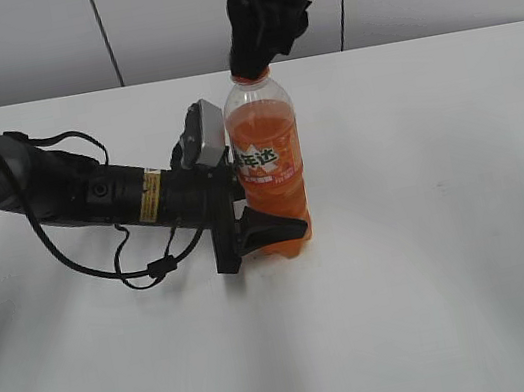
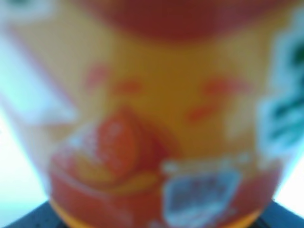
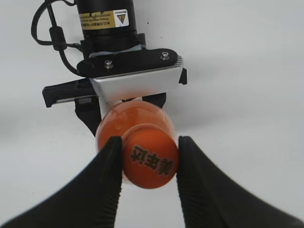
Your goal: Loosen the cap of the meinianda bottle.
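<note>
The meinianda bottle [image 1: 270, 169] stands upright on the white table, full of orange drink, its orange label facing the exterior camera. My left gripper [image 1: 266, 228] comes in from the left and is shut on the bottle's lower body. The left wrist view is filled by the blurred bottle label [image 2: 152, 118]. My right gripper [image 1: 250, 64] comes down from above and covers most of the cap [image 1: 251, 77]. From above, the orange cap [image 3: 150, 161] with dark characters sits between the two black fingers [image 3: 110, 161], which press on its sides.
The left arm [image 1: 89, 191] with its looping black cable [image 1: 143, 268] lies across the table's left half. A white wall with dark seams rises behind the table's far edge [image 1: 437, 35].
</note>
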`<action>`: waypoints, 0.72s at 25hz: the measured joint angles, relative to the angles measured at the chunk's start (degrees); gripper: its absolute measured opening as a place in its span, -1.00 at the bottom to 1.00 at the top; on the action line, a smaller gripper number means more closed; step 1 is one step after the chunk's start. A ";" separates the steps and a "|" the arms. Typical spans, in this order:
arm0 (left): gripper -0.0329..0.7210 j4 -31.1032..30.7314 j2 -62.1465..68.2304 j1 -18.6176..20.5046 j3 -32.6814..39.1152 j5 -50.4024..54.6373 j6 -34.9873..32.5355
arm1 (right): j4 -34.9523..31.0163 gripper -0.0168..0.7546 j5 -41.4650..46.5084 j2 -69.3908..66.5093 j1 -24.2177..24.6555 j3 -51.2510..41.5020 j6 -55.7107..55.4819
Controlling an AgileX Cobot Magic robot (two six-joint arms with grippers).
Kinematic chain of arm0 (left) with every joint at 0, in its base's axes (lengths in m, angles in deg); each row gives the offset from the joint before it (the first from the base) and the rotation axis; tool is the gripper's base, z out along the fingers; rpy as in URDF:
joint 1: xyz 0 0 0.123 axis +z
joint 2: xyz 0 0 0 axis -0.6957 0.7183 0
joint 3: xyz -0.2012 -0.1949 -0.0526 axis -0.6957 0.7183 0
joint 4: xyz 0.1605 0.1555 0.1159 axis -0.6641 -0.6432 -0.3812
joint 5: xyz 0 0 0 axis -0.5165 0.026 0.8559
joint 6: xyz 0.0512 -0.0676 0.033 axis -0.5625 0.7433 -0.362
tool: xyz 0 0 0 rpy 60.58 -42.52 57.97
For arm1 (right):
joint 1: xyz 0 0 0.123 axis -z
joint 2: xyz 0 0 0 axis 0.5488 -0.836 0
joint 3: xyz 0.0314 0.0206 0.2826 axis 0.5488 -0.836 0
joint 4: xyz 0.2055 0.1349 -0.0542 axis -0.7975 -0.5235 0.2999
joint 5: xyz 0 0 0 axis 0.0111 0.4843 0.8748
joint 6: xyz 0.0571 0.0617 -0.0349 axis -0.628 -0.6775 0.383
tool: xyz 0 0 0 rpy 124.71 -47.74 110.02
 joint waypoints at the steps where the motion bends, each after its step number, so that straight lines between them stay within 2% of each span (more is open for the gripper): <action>1: 0.17 -0.02 0.00 0.00 0.00 0.00 0.00 | 0.00 -0.26 0.00 0.00 0.00 0.00 1.82; 6: 0.17 -0.32 0.00 0.04 0.00 -0.02 0.00 | -0.31 -0.26 -0.03 -0.54 0.00 0.23 10.14; 18: 0.17 -0.49 0.00 0.17 0.00 -0.13 0.15 | -0.36 -0.26 -0.03 -0.96 0.00 0.63 20.66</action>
